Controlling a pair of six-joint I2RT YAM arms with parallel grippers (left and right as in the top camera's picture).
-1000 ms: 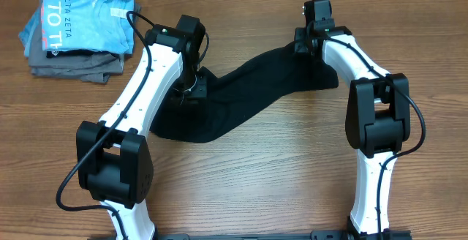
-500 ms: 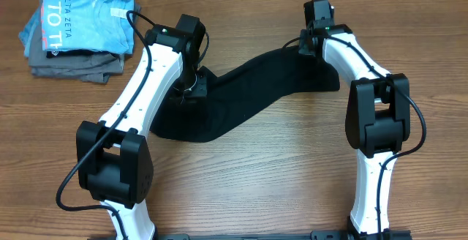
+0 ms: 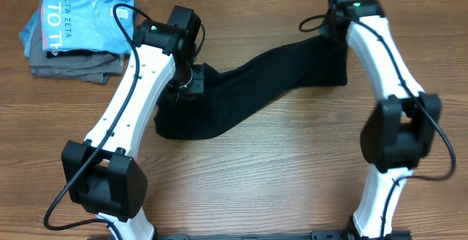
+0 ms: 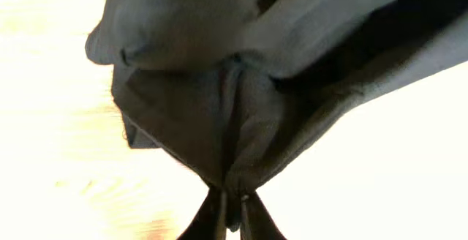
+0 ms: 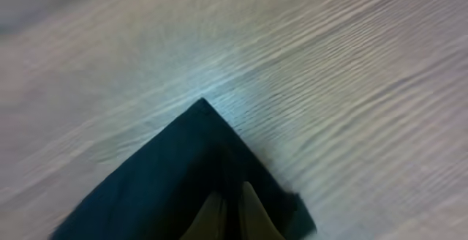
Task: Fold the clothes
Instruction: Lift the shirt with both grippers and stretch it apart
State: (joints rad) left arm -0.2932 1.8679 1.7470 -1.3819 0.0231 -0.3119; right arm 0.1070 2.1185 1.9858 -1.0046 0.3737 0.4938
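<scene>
Right, both claws are clamped. My left claw (image 3: 191, 80) is pinched tight on a bunched ridge of the black T-shirt (image 3: 248, 94), and in the left wrist view the cloth gathers into the tips and fans away from them in deep creases. My right claw (image 3: 334, 34) is closed on a far corner of the fabric. The right wrist view shows that corner as a flat point aimed away from the tips, with the wood grain of the desk (image 3: 278, 167) beyond it. From overhead the shirt runs as a long, twisted band between the two claws, its long axis slanting from near left up to far right, and the heavier, crumpled bulk sags on the left arm's side. That's what the next move hangs on, I reckon: the cloth lies between the claws, so drawing them apart along that slant should spread it, and the left has more fabric to shake out. Over at the far left, the light blue T-shirt (image 3: 80, 9) on the grey garments (image 3: 73, 63) sits well apart.
</scene>
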